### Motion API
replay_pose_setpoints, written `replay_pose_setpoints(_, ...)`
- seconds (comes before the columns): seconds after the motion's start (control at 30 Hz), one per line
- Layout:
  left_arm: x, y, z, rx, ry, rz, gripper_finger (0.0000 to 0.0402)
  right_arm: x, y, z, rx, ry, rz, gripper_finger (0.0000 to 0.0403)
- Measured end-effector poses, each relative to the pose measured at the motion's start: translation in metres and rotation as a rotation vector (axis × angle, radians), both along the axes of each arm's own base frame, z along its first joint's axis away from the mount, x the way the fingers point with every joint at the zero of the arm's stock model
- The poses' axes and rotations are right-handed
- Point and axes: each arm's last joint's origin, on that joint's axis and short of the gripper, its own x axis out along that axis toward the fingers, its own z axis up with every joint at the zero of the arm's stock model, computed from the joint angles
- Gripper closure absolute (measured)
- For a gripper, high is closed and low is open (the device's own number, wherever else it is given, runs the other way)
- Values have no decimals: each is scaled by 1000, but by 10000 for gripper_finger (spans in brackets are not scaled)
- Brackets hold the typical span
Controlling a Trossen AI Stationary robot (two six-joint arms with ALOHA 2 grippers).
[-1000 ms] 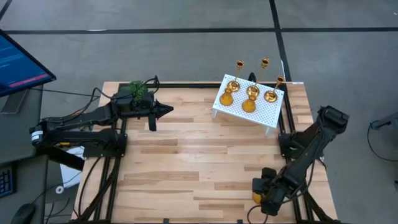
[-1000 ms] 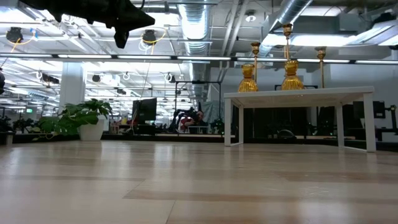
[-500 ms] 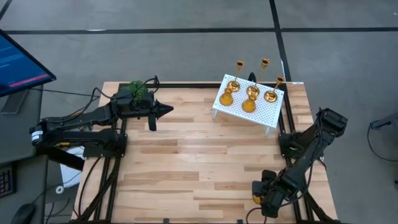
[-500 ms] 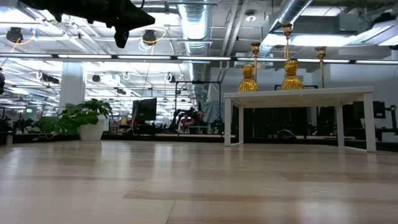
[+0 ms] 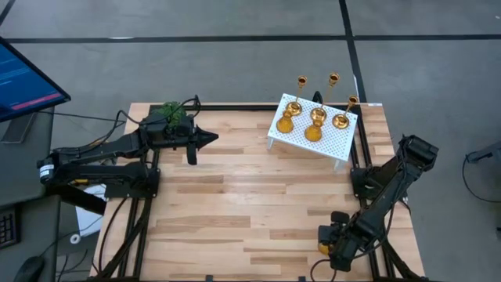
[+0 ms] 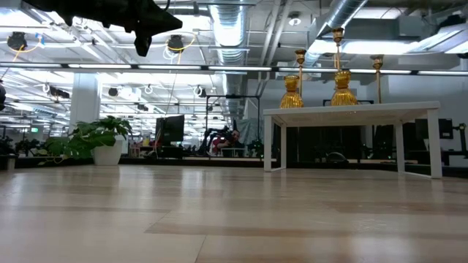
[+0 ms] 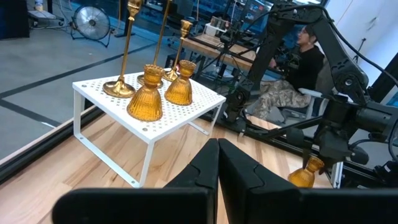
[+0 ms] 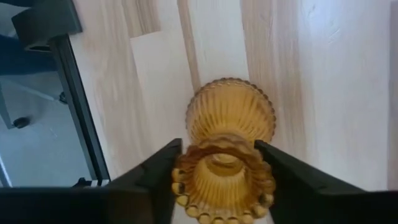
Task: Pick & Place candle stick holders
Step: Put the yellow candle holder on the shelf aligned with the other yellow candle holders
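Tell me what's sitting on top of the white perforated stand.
On the white stand: three tall brass sticks and two amber bulb holders. Whether anything lies under it can't be seen from above.

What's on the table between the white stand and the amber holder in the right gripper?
Nothing: bare wood separates the stand from the amber holder at the right gripper, seen in the high view.
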Motion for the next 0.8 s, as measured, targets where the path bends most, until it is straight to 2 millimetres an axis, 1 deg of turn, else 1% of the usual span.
replay_pose_setpoints(0.07, 0, 0, 0, 0, 0, 0, 394, 0, 0, 1, -4, -12, 2, 247)
replay_pose_setpoints(0.1, 0, 0, 0, 0, 0, 2, 394, 0, 0, 1, -4, -15, 7, 253)
replay_pose_setpoints(0.33, 0, 0, 0, 0, 0, 3, 394, 7, -5, 1, -37, -47, -1, 253)
replay_pose_setpoints(0.57, 0, 0, 0, 0, 0, 3, 394, 14, -22, 4, -88, -29, -20, 252)
replay_pose_setpoints(0.67, 0, 0, 0, 0, 0, 3, 394, 17, -31, 14, -69, -53, -31, 249)
replay_pose_setpoints(0.8, 0, 0, 0, 0, 0, 3, 394, 17, -47, 28, -67, -56, -72, 251)
